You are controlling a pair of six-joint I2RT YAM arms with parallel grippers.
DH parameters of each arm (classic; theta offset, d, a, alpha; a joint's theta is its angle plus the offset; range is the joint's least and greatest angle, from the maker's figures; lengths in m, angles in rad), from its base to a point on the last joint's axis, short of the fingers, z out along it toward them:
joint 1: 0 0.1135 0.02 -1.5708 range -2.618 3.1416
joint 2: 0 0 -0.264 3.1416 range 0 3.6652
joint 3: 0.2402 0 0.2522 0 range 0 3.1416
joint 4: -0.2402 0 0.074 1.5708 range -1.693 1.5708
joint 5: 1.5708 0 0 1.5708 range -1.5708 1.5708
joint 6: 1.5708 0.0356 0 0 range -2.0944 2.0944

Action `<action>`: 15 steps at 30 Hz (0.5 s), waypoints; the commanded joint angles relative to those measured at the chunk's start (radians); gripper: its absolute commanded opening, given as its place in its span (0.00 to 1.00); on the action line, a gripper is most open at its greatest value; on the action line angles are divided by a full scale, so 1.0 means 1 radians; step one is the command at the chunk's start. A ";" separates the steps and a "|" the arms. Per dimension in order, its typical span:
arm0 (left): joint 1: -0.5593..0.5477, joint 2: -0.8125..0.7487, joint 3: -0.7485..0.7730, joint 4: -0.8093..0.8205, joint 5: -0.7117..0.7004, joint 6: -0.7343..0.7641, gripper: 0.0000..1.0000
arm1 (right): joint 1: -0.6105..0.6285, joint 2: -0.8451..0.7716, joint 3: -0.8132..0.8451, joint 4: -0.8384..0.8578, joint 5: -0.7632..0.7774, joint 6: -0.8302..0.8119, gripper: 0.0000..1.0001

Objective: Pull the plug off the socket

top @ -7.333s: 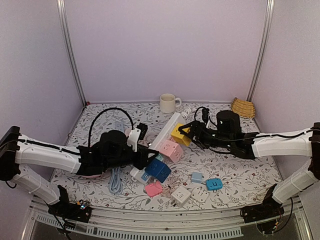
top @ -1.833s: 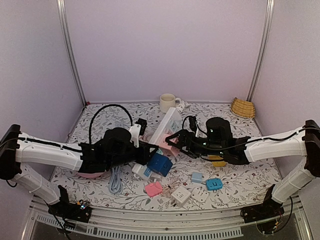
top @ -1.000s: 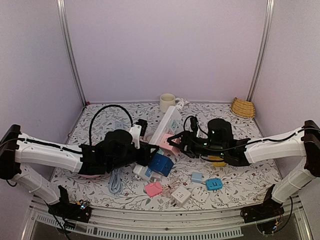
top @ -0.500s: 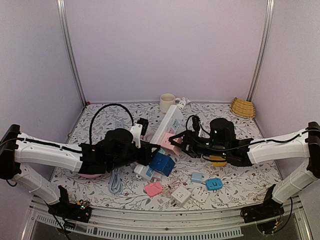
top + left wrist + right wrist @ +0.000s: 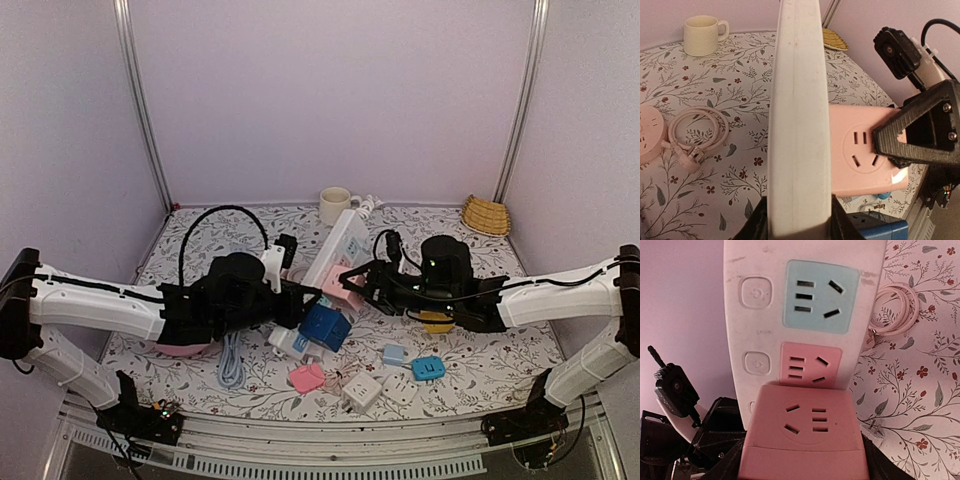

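The socket is a long white power strip (image 5: 338, 245) that stands tilted up off the table. My left gripper (image 5: 799, 220) is shut on its lower end, one finger (image 5: 756, 226) on each side of the strip's edge (image 5: 799, 125). The plug is a pink cube adapter (image 5: 805, 435) that sits against the strip's face (image 5: 800, 305), just below a pink outlet. My right gripper (image 5: 805, 462) is shut on the cube's two sides. In the top view the cube (image 5: 343, 283) lies between the two grippers, and in the left wrist view it (image 5: 865, 155) touches the strip.
A blue cube adapter (image 5: 322, 328) sits just below the grippers. Several small plugs lie near the front: pink (image 5: 307, 377), white (image 5: 362, 392), blue (image 5: 428, 368). A yellow one (image 5: 435, 322) lies under my right arm. A mug (image 5: 337, 205) and a basket (image 5: 486, 215) stand at the back.
My right arm has shifted slightly to the right with the pink plug. The strip's top end has tipped a little the same way. Both grips are unchanged.
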 commanded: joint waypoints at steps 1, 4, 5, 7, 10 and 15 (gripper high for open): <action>0.101 0.008 0.031 -0.062 -0.192 -0.044 0.00 | 0.006 -0.072 -0.001 -0.028 -0.002 -0.066 0.09; 0.104 0.009 0.031 -0.065 -0.196 -0.041 0.00 | 0.004 -0.077 0.000 -0.036 0.000 -0.070 0.09; 0.107 0.007 0.031 -0.065 -0.196 -0.041 0.00 | 0.003 -0.079 0.000 -0.038 0.000 -0.071 0.09; 0.111 0.006 0.029 -0.068 -0.199 -0.038 0.00 | 0.001 -0.079 -0.001 -0.041 0.000 -0.071 0.09; 0.115 0.002 0.028 -0.071 -0.203 -0.033 0.00 | -0.002 -0.084 -0.001 -0.044 -0.004 -0.074 0.09; 0.114 0.003 0.029 -0.075 -0.212 -0.010 0.00 | -0.010 -0.094 -0.004 -0.048 -0.017 -0.075 0.09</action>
